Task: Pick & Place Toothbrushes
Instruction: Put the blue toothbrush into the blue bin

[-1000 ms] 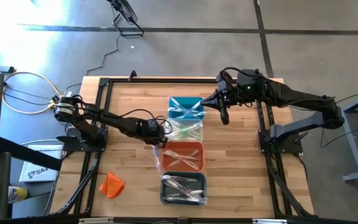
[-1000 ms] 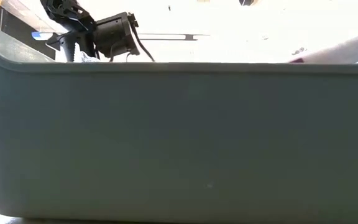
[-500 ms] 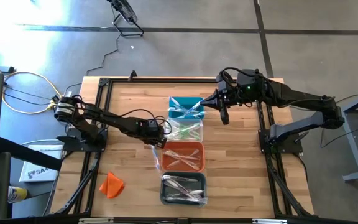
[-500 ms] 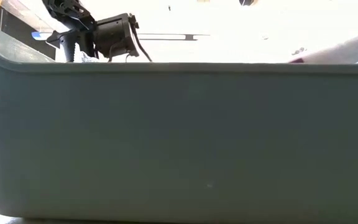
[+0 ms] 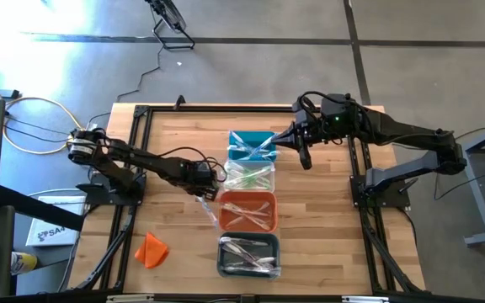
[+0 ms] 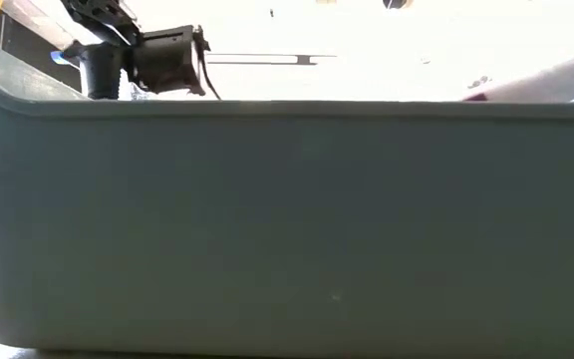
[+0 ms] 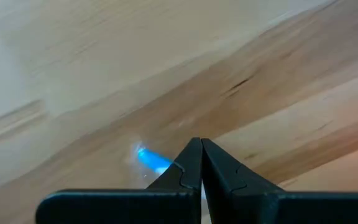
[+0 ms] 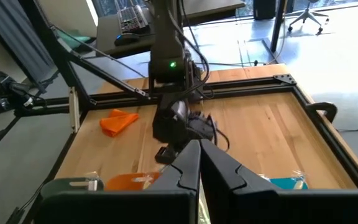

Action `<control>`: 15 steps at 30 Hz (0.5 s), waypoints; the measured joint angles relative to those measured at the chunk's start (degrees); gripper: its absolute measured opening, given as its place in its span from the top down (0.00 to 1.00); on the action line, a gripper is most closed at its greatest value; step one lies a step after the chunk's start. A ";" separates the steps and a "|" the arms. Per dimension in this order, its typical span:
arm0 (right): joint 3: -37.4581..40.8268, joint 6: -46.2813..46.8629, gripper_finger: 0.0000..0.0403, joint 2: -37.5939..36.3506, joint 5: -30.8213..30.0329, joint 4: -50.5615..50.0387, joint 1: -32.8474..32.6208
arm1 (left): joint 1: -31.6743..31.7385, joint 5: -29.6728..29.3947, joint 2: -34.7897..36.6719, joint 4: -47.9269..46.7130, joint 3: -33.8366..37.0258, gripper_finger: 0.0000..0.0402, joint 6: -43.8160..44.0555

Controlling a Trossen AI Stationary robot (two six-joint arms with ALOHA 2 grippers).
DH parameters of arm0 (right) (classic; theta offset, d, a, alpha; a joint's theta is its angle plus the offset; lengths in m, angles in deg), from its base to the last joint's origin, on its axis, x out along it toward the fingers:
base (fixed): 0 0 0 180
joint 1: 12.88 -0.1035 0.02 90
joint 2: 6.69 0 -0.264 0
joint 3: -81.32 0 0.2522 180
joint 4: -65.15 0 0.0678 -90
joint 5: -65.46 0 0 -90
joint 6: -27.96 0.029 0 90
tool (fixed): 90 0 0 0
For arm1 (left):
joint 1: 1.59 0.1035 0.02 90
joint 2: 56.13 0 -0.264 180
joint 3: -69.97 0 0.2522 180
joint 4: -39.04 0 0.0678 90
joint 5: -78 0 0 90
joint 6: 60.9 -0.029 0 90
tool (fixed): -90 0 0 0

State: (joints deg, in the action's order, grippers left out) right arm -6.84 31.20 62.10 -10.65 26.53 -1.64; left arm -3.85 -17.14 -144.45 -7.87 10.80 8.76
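Low view: a smooth matte wall of the grey bin (image 6: 287, 219) fills nearly the whole frame.

High view, near to far: grey bin (image 5: 222, 257) holds a tangle of thin pale toothbrushes (image 5: 249, 255). An orange cloth lump (image 5: 151, 250), crumpled, lies on the wood well to its left. Next, an orange bin (image 5: 248, 222) with crossed pale sticks in it, then a clear bin (image 5: 251, 176) with greenish ones, then a teal bin (image 5: 247, 145) with white ones.

Left gripper (image 5: 211, 195) sits low over the plank table (image 5: 167, 135), just left of the orange and clear bins; its dark wedge-shaped fingers (image 7: 219, 171) are pressed together. A blurred light-blue streak (image 7: 151, 158) shows at the tips; it is held.

Right gripper (image 5: 302, 158) hangs just right of the teal bin, fingers (image 8: 219, 165) closed, nothing between them.
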 joint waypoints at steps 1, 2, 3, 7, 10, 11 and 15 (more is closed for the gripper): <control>0.00 -0.01 0.99 0.00 0.07 -0.12 0.00 | 0.00 -0.04 0.80 -1.23 0.06 1.00 0.00; 0.00 -0.01 0.99 0.00 0.07 -0.20 0.00 | 0.00 -0.05 1.77 -2.28 0.09 1.00 0.00; 0.00 -0.01 0.99 -0.01 0.07 -0.35 0.00 | -0.01 -0.09 2.72 -2.99 0.04 1.00 0.05; 0.00 -0.01 0.99 0.00 0.32 -0.75 0.02 | 0.00 -0.09 6.56 -4.64 -0.02 1.00 0.18; -0.01 -0.47 0.99 -0.02 2.40 -1.70 0.07 | 0.00 0.01 9.72 -4.38 -0.03 1.00 -0.17; -0.01 -0.84 0.99 -0.01 3.00 -1.94 0.07 | 0.00 0.17 10.57 -3.66 -0.12 1.00 -0.31; -0.02 -4.14 0.99 -0.02 6.23 -2.06 0.55 | 0.00 0.22 13.94 -2.83 -0.14 1.00 -0.43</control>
State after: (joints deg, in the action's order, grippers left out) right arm -6.86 27.06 62.08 -4.43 24.47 -1.09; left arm -3.85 -16.93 -130.50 -10.70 10.67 8.33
